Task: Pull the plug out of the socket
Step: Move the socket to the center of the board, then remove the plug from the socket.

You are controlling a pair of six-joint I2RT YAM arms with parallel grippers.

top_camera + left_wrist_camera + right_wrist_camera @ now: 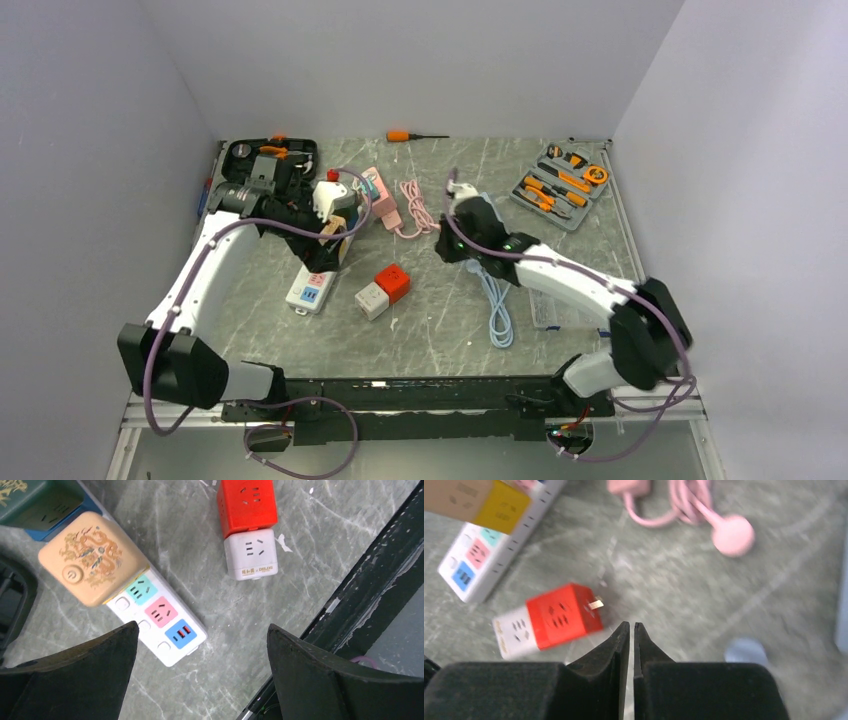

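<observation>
Plug: a beige cube adapter (92,560) with a gold pattern and a power button on its top; I judge that this is the thing to pull.
Where it is: it sits upright near the middle of the white power strip (150,617), which lies flat on the table (200,540), on the left arm's side.
Other pair: a red cube (247,505) and a white cube (250,555) lie joined just beside the strip. The right wrist view shows a free metal pin on the red one, so which piece is the plug there I cannot tell.
Left gripper (200,630): it hovers over the strip and the fingers (85,675) are wide apart, holding nothing.
Right gripper (631,630): it is above the bare table near the two cubes. The fingers (609,655) are almost together with only a thin slit, and nothing is between them.
How it will handle: hard smooth plastic, probably light and stiff, a little slippery. Only the pins keep it in place.
Where to take hold: on two opposite flat sides, then pull straight up along the pins without tilting.
Risk: the strip looks light and may rise together with the plug, so it likely needs to be pressed down.
</observation>
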